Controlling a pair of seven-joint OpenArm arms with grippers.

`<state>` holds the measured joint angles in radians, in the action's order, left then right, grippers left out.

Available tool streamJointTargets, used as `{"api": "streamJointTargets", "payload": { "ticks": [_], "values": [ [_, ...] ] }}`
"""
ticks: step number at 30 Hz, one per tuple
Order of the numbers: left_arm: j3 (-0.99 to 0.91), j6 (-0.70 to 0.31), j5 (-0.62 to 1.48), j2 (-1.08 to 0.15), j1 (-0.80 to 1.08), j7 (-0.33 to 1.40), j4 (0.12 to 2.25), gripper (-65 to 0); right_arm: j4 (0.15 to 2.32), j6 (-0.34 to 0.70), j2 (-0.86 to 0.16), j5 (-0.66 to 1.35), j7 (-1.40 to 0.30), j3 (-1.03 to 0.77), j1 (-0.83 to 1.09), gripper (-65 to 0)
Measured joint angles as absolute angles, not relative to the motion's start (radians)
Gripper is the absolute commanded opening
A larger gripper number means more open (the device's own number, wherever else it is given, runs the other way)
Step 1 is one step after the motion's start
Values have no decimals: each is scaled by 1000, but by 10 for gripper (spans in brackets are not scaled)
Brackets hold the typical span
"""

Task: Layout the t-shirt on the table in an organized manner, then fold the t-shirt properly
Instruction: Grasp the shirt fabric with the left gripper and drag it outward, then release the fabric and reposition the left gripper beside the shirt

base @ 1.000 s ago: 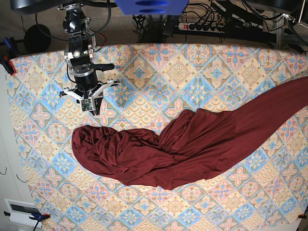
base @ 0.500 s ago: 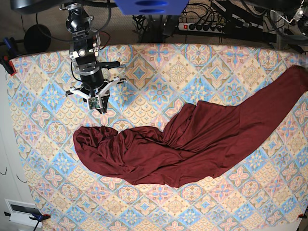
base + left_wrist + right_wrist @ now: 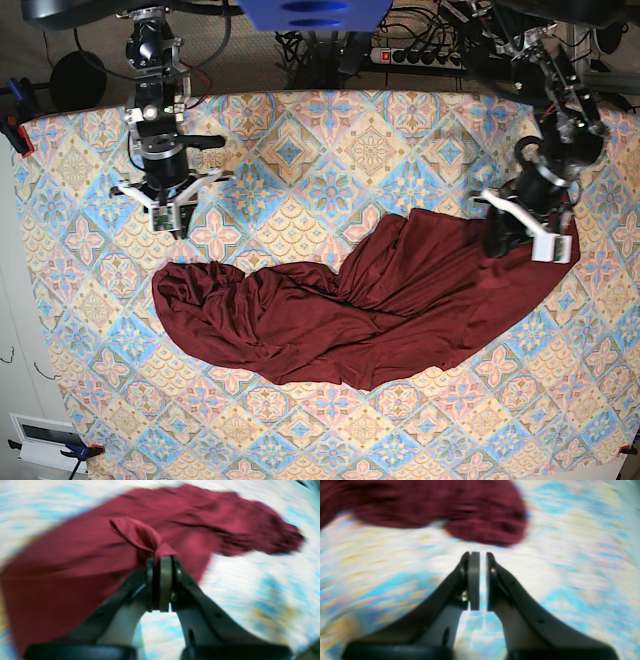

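Observation:
The dark maroon t-shirt (image 3: 330,320) lies crumpled in a long band across the middle of the tile-patterned table (image 3: 300,150). My left gripper (image 3: 498,242) is at the shirt's right end and is shut on a pinched fold of its fabric, seen clearly in the left wrist view (image 3: 161,557) with the t-shirt (image 3: 75,567) trailing behind. My right gripper (image 3: 172,228) hovers over bare table just above the shirt's left end. In the right wrist view the right gripper (image 3: 480,555) is shut and empty, a short way from the t-shirt (image 3: 470,510).
A power strip (image 3: 420,55) and cables lie beyond the table's far edge. Clamps hold the cloth at the left corners (image 3: 18,125) (image 3: 80,450). A white box (image 3: 45,435) sits off the front left corner.
My left arm has come in from the right with the shirt's end, so the stretched tail is now bunched on the table. My right arm shifted slightly left and back.

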<state>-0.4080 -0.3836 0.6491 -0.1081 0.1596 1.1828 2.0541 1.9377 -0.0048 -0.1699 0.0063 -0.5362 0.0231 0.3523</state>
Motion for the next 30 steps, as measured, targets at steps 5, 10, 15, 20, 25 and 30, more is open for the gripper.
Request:
{"api": "streamJointTargets", "payload": {
  "ticks": [5,10,15,20,25,30],
  "values": [
    [-107,-391,657,-54,175,1272,2052,-650,1938,-3,-173,7,-537,-18,355,-608],
    [-40,-391,622,-101,179,1337,2043,-595,1938,2,-170,7,-537,-13,349,-608],
    [-58,-393,633,-200,177,1401,2042,-333,1938,2,-171,7,-537,-13,345,-608],
    [-339,-393,637,-222,164,1398,2027,-149,1937,-4,-173,6,-537,-1,308,-608],
    [-585,-397,638,-220,28,1395,1899,-147,1936,14,-165,15,-535,45,300,-608],
    [-736,-380,602,-233,-131,1395,1644,-147,1935,-4,-173,6,-535,38,305,-608]
  ]
}}
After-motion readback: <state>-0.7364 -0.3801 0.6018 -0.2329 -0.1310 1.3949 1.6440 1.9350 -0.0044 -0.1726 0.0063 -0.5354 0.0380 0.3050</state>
